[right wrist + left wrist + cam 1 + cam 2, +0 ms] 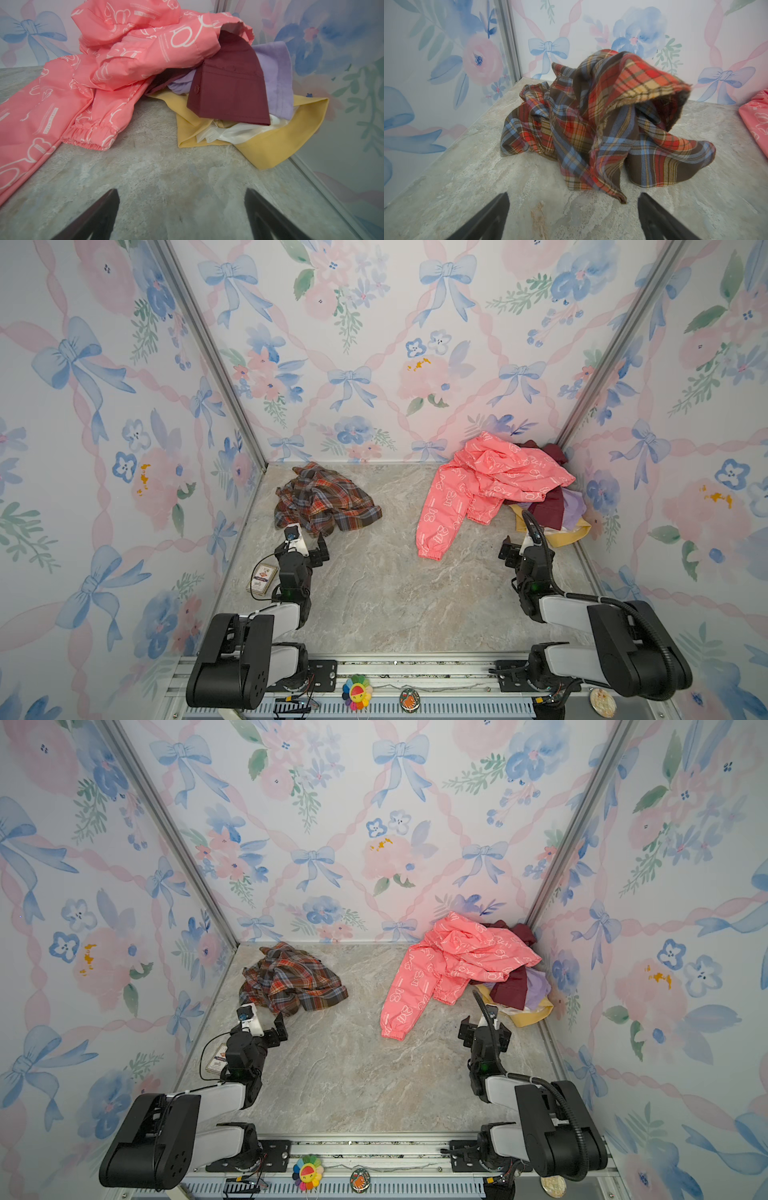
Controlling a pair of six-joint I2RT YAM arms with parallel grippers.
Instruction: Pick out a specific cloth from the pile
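The cloth (324, 499) (291, 982), plaid in orange, brown and blue, lies crumpled alone at the table's back left. In the left wrist view the cloth (591, 128) sits just beyond my left gripper (573, 195) (305, 545), which is open and empty, a little short of the nearest corner. The pile (519, 485) (486, 965) heaps in the back right corner: a coral-pink jacket (124, 62) over maroon (228, 87), lilac (276, 72) and pale yellow (280, 141) pieces. My right gripper (181, 192) (519, 545) hangs open and empty in front of the pile.
A small card box (262, 578) (216, 1060) lies by the left wall beside my left arm. Floral walls close in the marble-look table (395, 593) on three sides. A flower toy (357, 691) sits on the front rail.
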